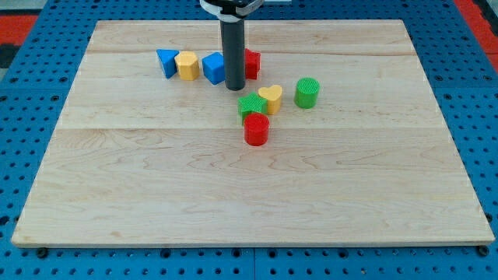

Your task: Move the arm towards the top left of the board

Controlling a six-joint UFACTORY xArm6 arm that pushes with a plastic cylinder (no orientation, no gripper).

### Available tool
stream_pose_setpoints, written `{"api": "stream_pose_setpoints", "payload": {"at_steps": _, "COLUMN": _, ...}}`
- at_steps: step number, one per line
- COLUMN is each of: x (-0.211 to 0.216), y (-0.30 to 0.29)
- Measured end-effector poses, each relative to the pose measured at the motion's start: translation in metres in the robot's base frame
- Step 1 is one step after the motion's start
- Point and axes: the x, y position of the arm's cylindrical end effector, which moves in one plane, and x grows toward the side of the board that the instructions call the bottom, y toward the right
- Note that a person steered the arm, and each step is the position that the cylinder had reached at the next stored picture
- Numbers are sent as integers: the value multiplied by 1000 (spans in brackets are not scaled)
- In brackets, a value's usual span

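My tip (235, 86) rests on the wooden board (249, 194) just right of a blue cube (213, 68) and in front of a red block (252, 62) that the rod partly hides. Left of the blue cube sit a yellow hexagonal block (187, 65) and a blue triangular block (166, 61). Below and right of the tip are a green block (250, 106), a yellow heart block (271, 98), a red cylinder (257, 129) and a green cylinder (307, 92). The tip is in the upper middle of the board, right of its top left corner.
The board lies on a blue pegboard surface (23, 155). A red area (19, 23) shows beyond the view's top left corner.
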Motion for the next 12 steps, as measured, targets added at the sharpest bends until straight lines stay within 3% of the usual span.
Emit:
{"api": "stream_pose_setpoints", "payload": {"at_steps": 5, "x": -9, "y": 0}}
{"api": "stream_pose_setpoints", "payload": {"at_steps": 9, "x": 2, "y": -48}}
{"api": "stream_pose_setpoints", "payload": {"at_steps": 11, "x": -3, "y": -120}}
{"api": "stream_pose_setpoints", "payload": {"at_steps": 12, "x": -3, "y": -127}}
